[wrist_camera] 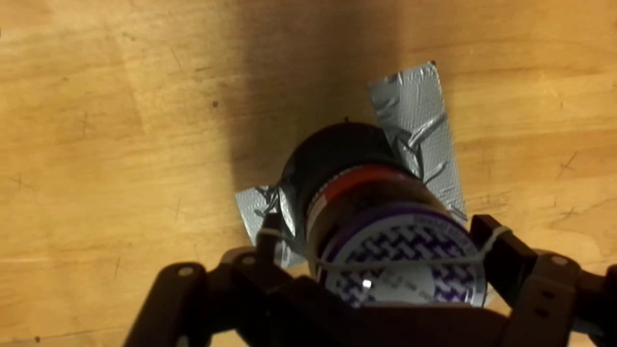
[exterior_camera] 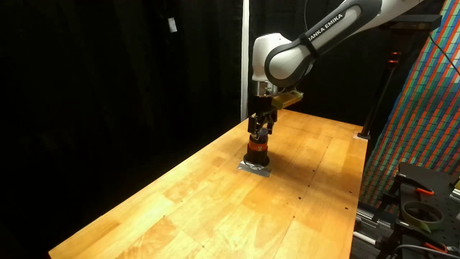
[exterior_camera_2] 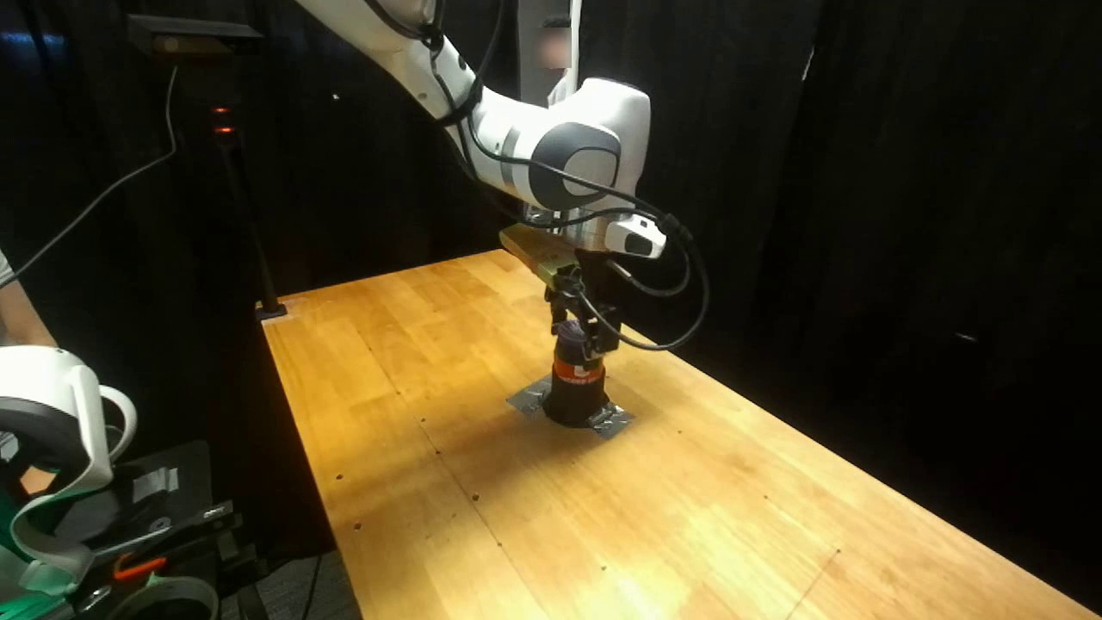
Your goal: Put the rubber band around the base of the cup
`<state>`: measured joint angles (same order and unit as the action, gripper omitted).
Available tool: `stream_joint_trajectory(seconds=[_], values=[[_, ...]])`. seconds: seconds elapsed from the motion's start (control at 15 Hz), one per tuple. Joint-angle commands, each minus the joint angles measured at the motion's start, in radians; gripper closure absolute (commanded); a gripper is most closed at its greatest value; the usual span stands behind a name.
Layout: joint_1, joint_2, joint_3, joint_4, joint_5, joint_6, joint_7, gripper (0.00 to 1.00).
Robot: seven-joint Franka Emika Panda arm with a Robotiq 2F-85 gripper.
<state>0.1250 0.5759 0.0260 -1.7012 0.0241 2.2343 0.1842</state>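
Observation:
The cup is a short dark cylinder with an orange-red band round its middle, upright on the table in both exterior views (exterior_camera: 257, 146) (exterior_camera_2: 575, 374). Its purple and white patterned lid faces the camera in the wrist view (wrist_camera: 409, 246). My gripper (wrist_camera: 378, 230) is open, with one finger on each side of the cup's top; it also shows in both exterior views (exterior_camera: 262, 132) (exterior_camera_2: 576, 339). A pale rubber band (wrist_camera: 405, 263) loops over both fingers, and a strand runs across the lid. Its other strand is hidden. The exterior views do not show the band clearly.
Silver tape (wrist_camera: 419, 120) (exterior_camera: 254, 168) (exterior_camera_2: 612, 421) holds the cup's wider black base to the wooden table (exterior_camera: 230, 216). A black post (exterior_camera: 377, 97) (exterior_camera_2: 245, 224) stands at a table corner. A cart with a tape roll (exterior_camera: 422, 215) stands beside the table.

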Motion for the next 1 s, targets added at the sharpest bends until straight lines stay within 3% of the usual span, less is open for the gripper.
stream_joint_trajectory(seconds=[0.0,0.4,0.93], values=[[-0.028,0.020,0.029,0.050,0.052,-0.155,-0.036,0.00],[-0.038,0.001,0.036,0.032,0.094,-0.238,-0.048,0.00],[-0.023,-0.003,0.030,-0.040,0.082,-0.109,-0.043,0.00]])
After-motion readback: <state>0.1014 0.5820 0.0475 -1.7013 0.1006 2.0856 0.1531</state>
